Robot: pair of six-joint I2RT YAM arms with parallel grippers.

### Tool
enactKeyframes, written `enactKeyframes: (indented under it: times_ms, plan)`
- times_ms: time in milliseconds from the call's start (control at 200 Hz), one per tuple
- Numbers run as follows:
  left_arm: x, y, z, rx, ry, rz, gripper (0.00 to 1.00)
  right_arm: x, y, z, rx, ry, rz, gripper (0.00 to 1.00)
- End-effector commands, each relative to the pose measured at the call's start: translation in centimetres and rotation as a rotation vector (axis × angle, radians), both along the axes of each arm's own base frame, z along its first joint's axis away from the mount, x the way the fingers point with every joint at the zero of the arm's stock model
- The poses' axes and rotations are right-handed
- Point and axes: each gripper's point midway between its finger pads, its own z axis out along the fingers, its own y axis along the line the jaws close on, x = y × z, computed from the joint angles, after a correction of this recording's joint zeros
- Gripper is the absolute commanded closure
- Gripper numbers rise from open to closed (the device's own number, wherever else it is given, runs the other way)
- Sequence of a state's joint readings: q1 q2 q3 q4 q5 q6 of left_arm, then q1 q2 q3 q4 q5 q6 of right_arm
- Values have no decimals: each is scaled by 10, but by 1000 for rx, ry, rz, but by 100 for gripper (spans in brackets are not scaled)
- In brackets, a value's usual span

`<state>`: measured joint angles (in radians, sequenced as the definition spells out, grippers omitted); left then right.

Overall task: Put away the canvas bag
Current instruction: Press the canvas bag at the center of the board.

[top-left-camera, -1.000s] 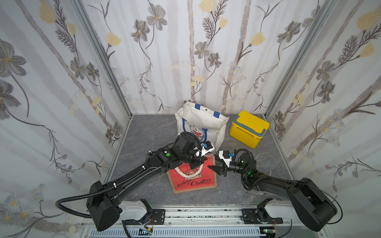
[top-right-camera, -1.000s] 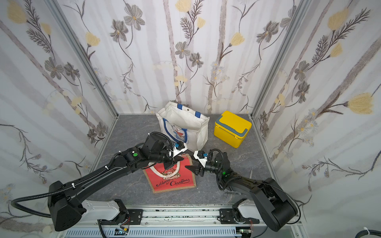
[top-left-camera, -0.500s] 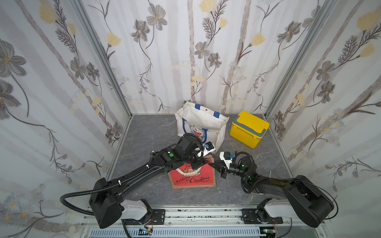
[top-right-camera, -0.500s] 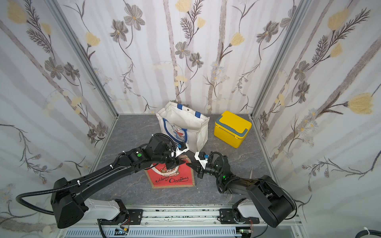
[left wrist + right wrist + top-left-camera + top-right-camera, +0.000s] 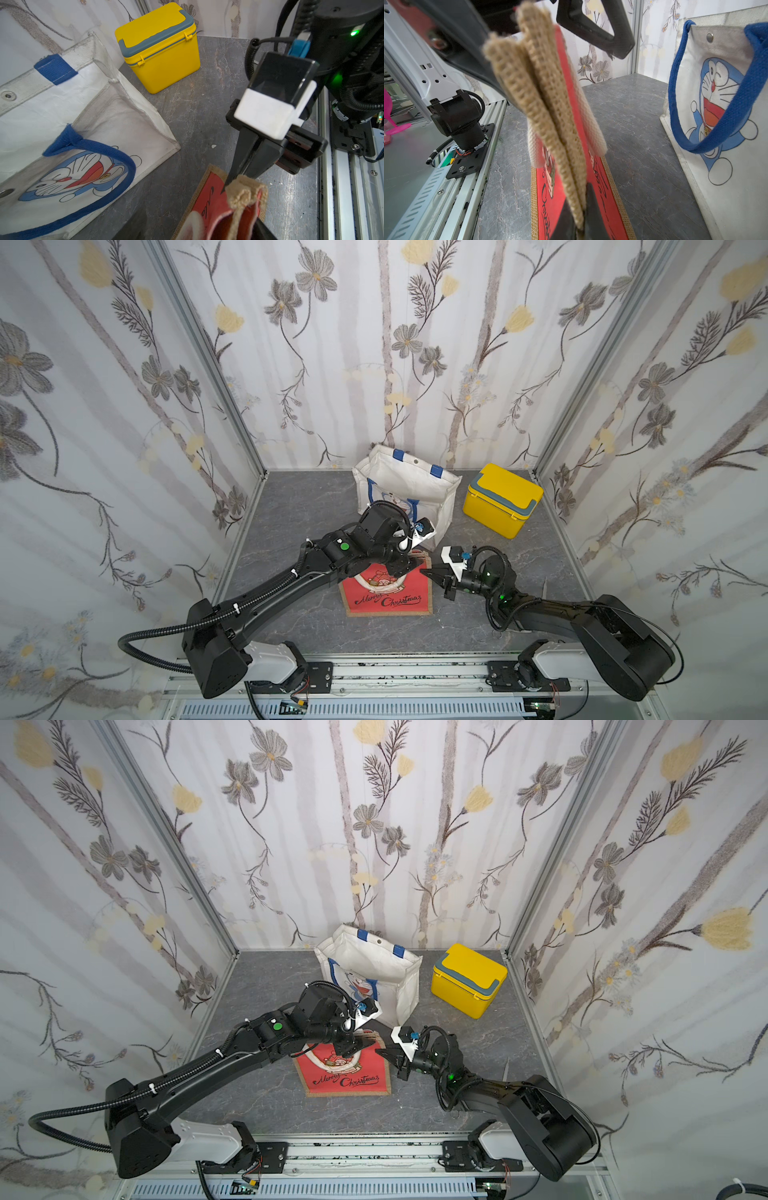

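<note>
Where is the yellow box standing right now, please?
In both top views the yellow box stands at the back of the table on the robot's right, near the wall corner, just right of the white tote bag.

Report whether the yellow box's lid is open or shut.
Shut. The yellow plastic box has its grey-trimmed lid seated flush, with both side latches down across the seam.
</note>
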<state>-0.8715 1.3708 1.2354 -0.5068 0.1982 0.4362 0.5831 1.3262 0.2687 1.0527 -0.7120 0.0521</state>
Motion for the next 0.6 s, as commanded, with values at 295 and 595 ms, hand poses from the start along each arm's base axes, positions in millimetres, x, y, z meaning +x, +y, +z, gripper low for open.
enactKeyframes:
  times_ms: [295, 595]
  plan:
    - [-8, -7, 8, 4, 2, -70, 100, 5, 7, -1, 28, 29, 10, 40]
    - [-6, 1, -7, 37, 37, -37, 64, -2, 9, 1, 76, 16, 20, 96]
